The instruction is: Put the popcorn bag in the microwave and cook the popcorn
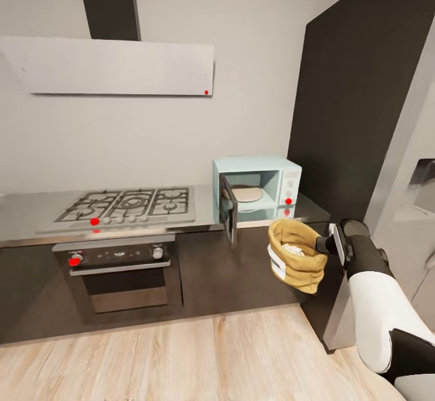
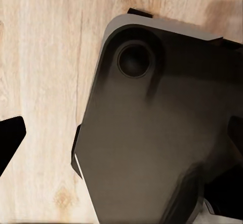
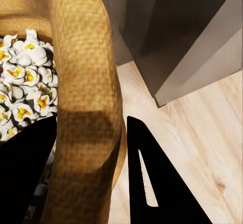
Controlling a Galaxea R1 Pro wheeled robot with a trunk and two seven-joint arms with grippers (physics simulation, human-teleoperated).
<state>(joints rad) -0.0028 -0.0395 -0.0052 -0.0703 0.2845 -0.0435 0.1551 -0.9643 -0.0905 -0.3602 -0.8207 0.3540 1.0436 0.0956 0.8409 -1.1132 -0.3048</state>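
The right gripper (image 1: 326, 243) pinches the rolled rim of the tan-brown wrinkled popcorn bag (image 1: 296, 255), held upright in the air. The pale mint-blue boxy microwave (image 1: 258, 188), door open, lies at 11 o'clock. Left fingers: cannot tell.

The right arm (image 1: 377, 304) wears a smooth white shell, with a black wrist and elbor joint. Its pincer (image 3: 91, 178) has flat, black, wedge-shaped fingers (image 3: 157, 183).
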